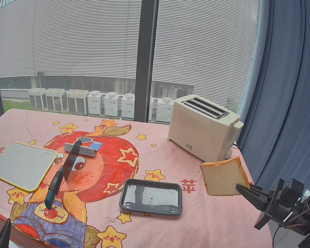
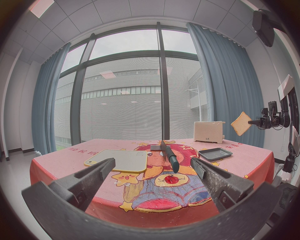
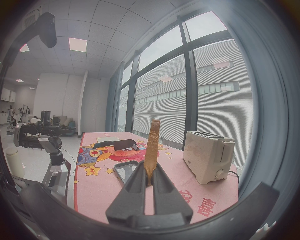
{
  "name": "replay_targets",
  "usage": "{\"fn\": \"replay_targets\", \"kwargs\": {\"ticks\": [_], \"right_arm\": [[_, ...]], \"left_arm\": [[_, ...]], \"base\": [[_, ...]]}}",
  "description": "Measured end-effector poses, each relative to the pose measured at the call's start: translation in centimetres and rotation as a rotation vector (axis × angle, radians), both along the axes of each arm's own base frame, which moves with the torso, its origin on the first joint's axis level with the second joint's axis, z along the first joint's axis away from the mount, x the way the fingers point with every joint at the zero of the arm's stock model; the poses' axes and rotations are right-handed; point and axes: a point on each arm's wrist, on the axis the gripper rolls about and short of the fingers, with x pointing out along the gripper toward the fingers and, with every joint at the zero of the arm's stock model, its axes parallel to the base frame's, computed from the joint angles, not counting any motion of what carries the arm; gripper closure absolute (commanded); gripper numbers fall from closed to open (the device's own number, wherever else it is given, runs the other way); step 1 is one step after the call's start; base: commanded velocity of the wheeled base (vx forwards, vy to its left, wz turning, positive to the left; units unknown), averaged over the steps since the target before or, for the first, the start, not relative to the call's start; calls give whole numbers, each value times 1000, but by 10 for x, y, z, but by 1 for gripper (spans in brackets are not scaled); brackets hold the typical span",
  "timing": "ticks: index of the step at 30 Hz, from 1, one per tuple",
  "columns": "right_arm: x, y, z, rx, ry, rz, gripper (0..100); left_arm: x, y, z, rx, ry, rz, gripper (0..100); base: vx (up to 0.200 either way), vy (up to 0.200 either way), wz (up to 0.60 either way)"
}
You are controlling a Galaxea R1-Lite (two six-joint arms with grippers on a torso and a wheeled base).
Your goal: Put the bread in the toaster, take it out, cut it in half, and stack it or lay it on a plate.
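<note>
My right tool point(image 1: 243, 188) is clamped on the bread slice point(image 1: 223, 177), aloft near the toaster point(image 1: 202, 130); my left tool point(image 2: 153, 163) is spread apart.

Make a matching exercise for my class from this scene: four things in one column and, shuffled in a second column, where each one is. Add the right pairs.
Things
1. bread slice
2. knife
3. cutting board
4. toaster

Places
A. lying flat on the left side of the table
B. standing at the back right of the table
C. clamped in the right end effector, off the table
D. blade end resting on a small grey block

Pairs: 1-C, 2-D, 3-A, 4-B
</note>
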Motion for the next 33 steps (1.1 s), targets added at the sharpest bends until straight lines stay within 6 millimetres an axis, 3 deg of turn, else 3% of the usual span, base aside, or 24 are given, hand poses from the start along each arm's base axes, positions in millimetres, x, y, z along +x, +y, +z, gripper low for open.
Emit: {"fn": "replay_targets", "kwargs": {"ticks": [19,23,33], "right_arm": [[11,-1,14,47,-46,-21,100],[25,4,28,84,-91,-20,100],[84,13,73,131,-150,-11,100]], "left_arm": [[0,0,0,0,0,0,0],[0,0,0,0,0,0,0],[0,0,0,0,0,1,0]], "base": [[0,0,0],[0,0,0],[0,0,0]]}}
